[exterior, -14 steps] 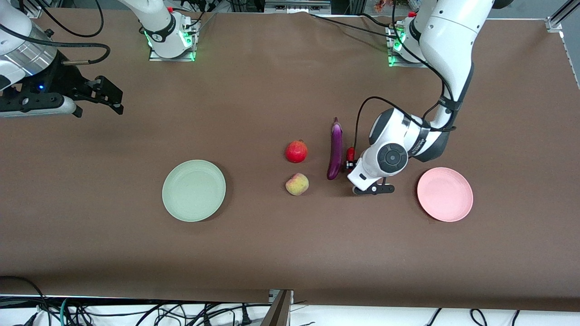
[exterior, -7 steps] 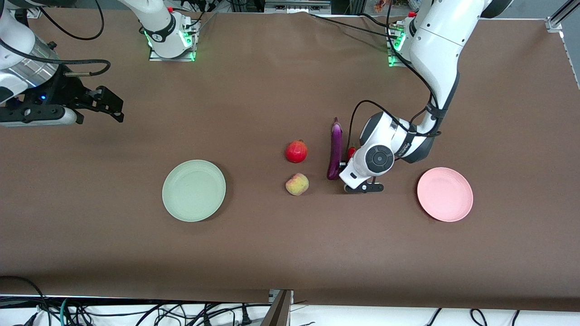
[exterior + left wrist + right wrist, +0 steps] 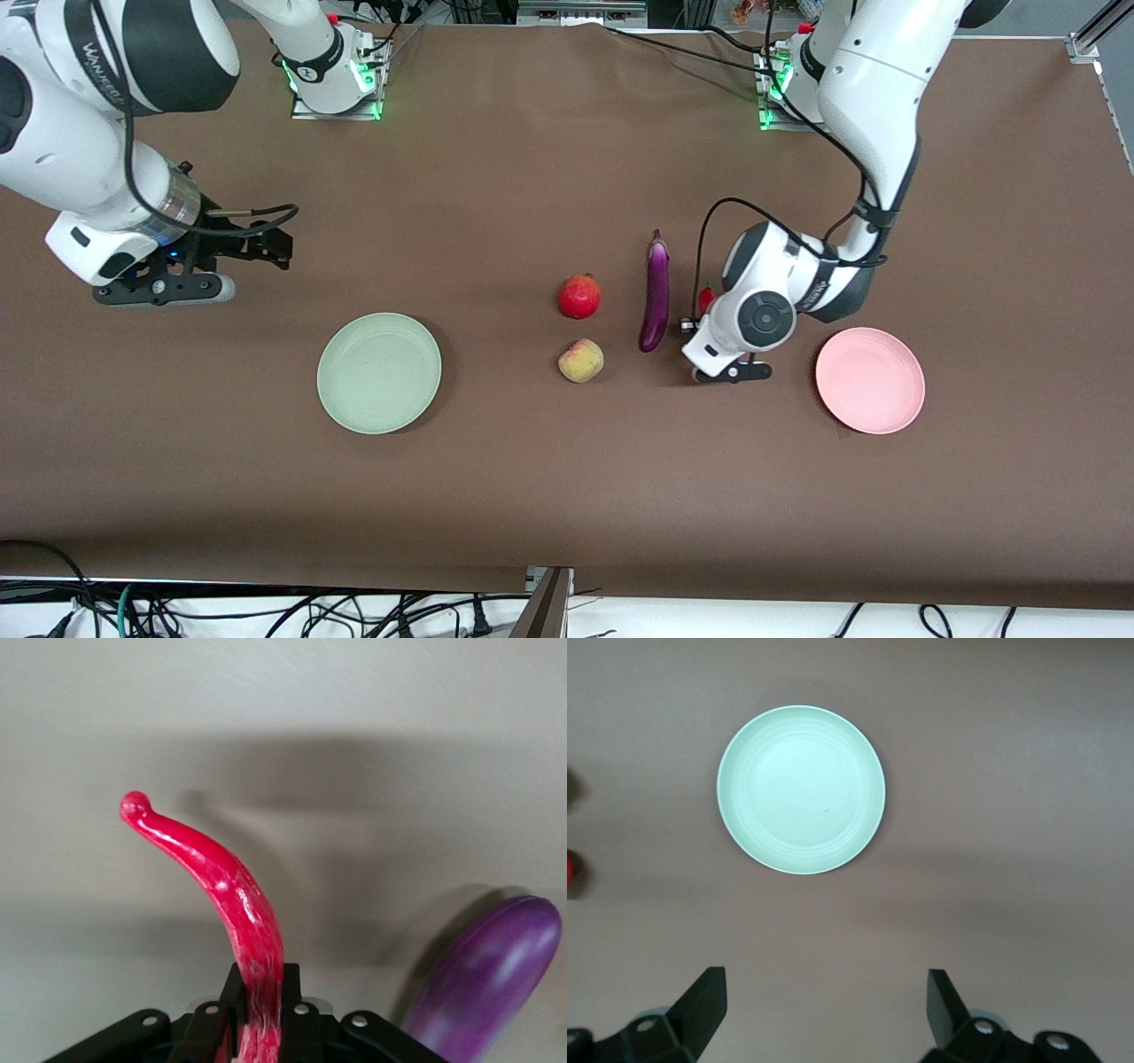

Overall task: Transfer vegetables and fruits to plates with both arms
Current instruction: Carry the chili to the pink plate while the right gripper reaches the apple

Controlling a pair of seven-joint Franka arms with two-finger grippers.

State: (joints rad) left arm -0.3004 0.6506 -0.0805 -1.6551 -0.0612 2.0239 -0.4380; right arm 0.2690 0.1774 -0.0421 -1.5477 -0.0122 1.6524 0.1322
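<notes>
Swung inward: right gripper [image 3: 824, 1010], spread empty above bare table near green plate [image 3: 379, 372]; left gripper [image 3: 257, 1032] clenched on chili [image 3: 232, 904]; both plates empty, eggplant [image 3: 656, 292] and fruits untouched.

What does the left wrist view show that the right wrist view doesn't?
Only the left wrist view shows the left gripper, jaws shut on the red chili pepper, with the eggplant beside it. Only the right wrist view shows the green plate below the right gripper, jaws open and holding nothing. Both show the brown table.
</notes>
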